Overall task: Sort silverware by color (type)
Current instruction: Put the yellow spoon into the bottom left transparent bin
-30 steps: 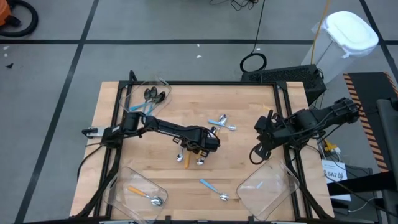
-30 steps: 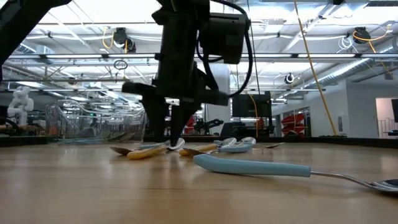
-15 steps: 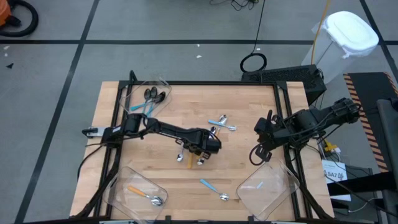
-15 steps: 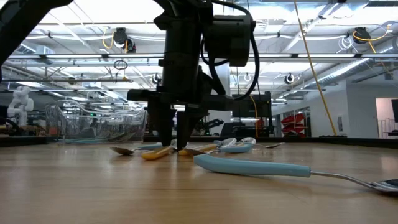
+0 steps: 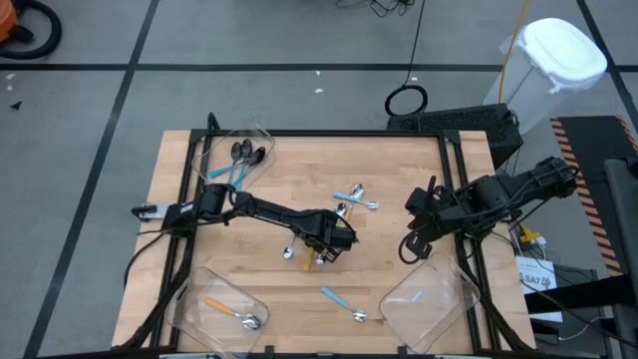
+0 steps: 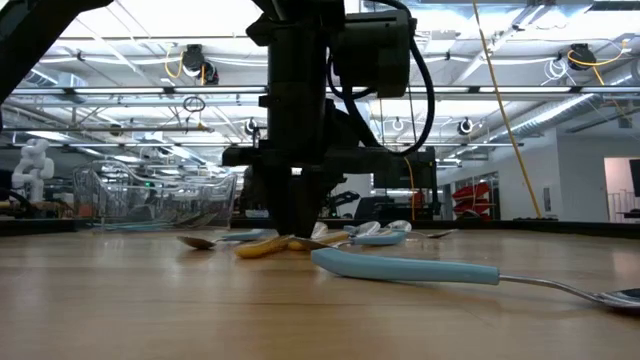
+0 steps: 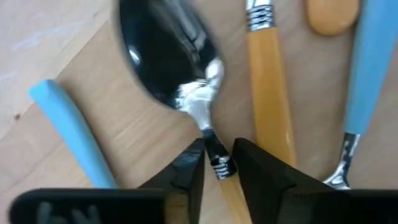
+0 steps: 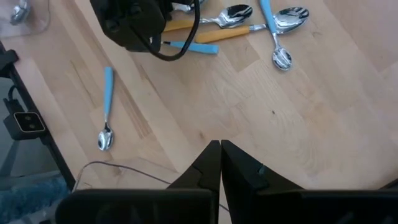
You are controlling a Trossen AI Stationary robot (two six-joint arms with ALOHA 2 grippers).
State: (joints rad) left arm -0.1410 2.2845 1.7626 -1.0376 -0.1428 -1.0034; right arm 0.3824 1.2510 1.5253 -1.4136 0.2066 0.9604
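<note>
A: Listing the left gripper (image 7: 217,163) first: it is down at the table's middle, fingers (image 7: 184,171) narrowed on either side of the neck of an orange-handled spoon (image 7: 186,99), pads touching or all but touching it. Whether the spoon is truly clamped I cannot tell.

B: And around that pincer?

A: Just beside its fingers, a second orange-handled spoon (image 7: 268,81) and a light-blue handle (image 7: 74,134); the spoon's dark bowl lies just ahead of the fingertips. Further ahead, a blue-handled spoon lying across an orange-handled one. Behind it, nearer the table's front edge, one lone blue-handled spoon (image 5: 343,304).

B: The bins?

A: Far-left bin (image 5: 261,133): dark-bowled spoons (image 5: 244,154) with blue handles. Near-left bin (image 5: 191,287): one orange-handled spoon (image 5: 231,312).

B: The other arm?

A: Right gripper (image 8: 220,163) waits, fingers pressed together on nothing, above the table's right side.
</note>
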